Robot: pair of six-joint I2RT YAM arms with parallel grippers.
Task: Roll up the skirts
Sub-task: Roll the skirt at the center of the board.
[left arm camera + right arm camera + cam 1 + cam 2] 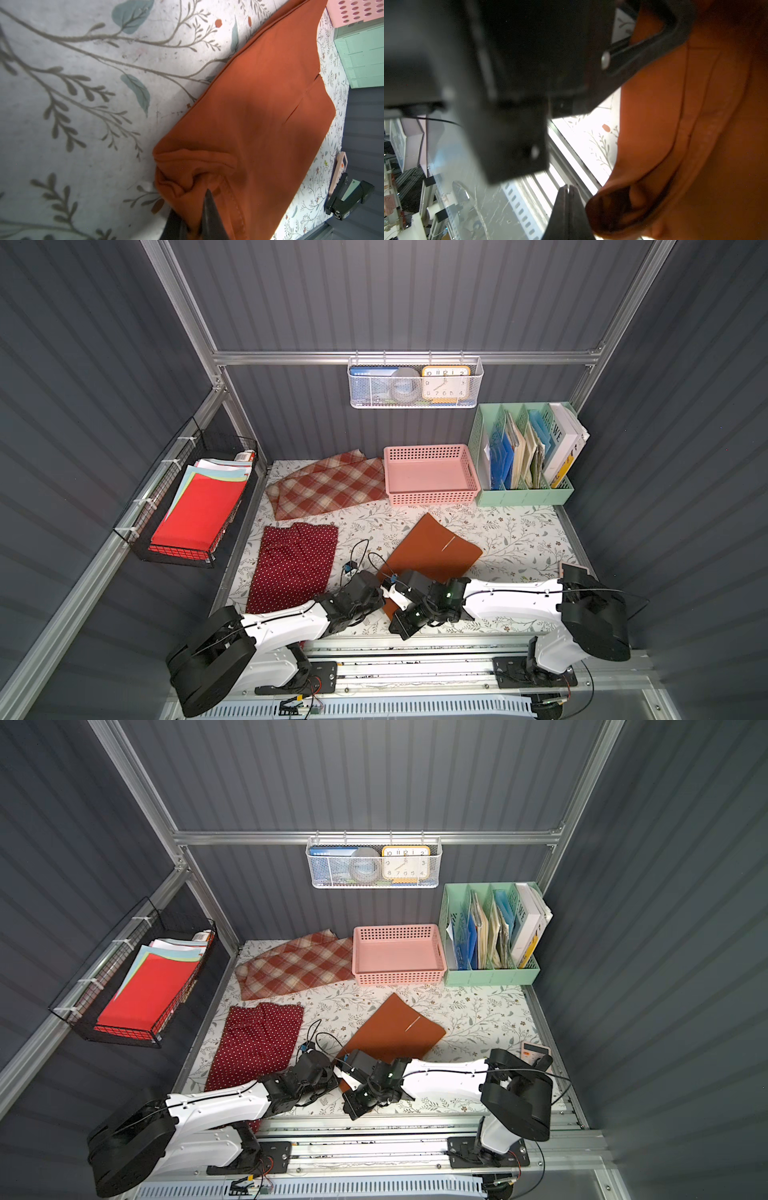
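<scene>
**Near edge.** Both arms converge on the near corner of the rust-orange skirt (432,549), which lies flat and diagonal in the middle of the table (519,539).

- The left gripper (193,207) has its jaws clamped on a bunched fold of that corner, beside the stitched hem.
- The right gripper (568,188) has its jaws pressed tip to tip. We see no cloth between the tips and the hem lies just beside them. The right wrist view is close and blurred, so we treat this as probably an empty closure.

**Handling, rust-orange skirt.** We judge the cloth to be soft, light and limp, since it gathers into wrinkles where it is pinched. It will sag and will not hold a shape by itself. The doubled, stitched hem is the firmest place to grip. We recommend one gripper near each end of that edge, so that the roll starts straight.

**Middle distance.** The polka-dot skirt (295,564) lies flat towards the table's left side, apart from the orange one. It looks thin and is likely to shift on the smooth table cover. Take it by a short edge.

**Far side.** The plaid skirt (332,485) lies in overlapping layers beside the pink basket (430,448). It looks thicker and will probably make a bulkier roll. Grip all layers together at one edge.
</scene>
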